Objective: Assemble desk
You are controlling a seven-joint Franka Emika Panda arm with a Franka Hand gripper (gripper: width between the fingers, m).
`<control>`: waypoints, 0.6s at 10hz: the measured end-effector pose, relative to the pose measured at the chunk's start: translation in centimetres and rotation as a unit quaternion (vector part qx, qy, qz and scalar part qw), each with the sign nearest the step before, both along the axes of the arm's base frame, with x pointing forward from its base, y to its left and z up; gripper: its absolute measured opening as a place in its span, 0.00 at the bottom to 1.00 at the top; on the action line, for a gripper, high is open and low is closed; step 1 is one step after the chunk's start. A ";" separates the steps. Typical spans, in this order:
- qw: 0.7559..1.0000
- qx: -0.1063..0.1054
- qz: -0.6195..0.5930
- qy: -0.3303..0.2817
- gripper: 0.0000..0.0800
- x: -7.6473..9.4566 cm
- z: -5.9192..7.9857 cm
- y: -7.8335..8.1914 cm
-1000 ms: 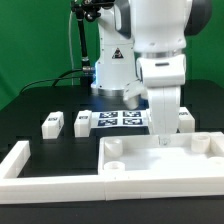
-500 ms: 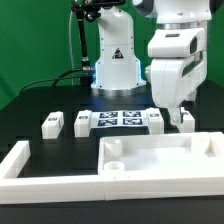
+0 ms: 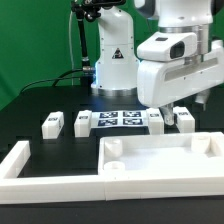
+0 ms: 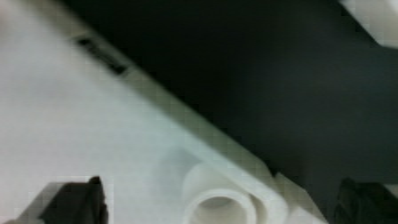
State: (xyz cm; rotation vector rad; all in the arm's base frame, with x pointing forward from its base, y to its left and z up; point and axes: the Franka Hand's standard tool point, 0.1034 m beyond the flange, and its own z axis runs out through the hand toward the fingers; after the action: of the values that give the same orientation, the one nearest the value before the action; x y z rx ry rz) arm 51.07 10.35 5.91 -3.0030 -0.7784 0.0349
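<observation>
The white desk top [image 3: 165, 155] lies at the front of the table, rim up, with a round corner socket [image 3: 114, 148] at its near left. Several short square tagged legs lie behind it: two at the exterior view's left [image 3: 52, 124] [image 3: 82, 123] and two at the right [image 3: 155, 120] [image 3: 186, 120]. My gripper [image 3: 186, 108] hangs above the right-hand legs, open and empty. In the wrist view the gripper [image 4: 217, 215] has dark fingertips [image 4: 71, 200] spread wide. Between them I see the desk top [image 4: 71, 120] and a corner socket [image 4: 222, 205] below.
The marker board [image 3: 120, 119] lies flat between the two pairs of legs. Long white L-shaped fence bars [image 3: 20, 165] run along the front and the left of the desk top. The robot base [image 3: 112, 70] stands behind, with cables at the left.
My gripper has lifted off the desk top, moved up and toward the exterior view's right, and turned above the right-hand legs. The parts have not moved.
</observation>
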 end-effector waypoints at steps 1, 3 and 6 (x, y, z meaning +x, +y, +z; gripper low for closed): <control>0.998 -0.004 -0.060 0.007 0.81 -0.5 -0.1 1.1; 0.986 -0.001 -0.166 0.017 0.81 -0.8 -0.5 1.7; 0.986 -0.003 -0.166 0.022 0.81 -0.9 -0.7 1.6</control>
State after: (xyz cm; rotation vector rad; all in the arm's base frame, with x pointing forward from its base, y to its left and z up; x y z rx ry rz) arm 50.19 11.99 5.26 -3.0808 -0.2667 0.0911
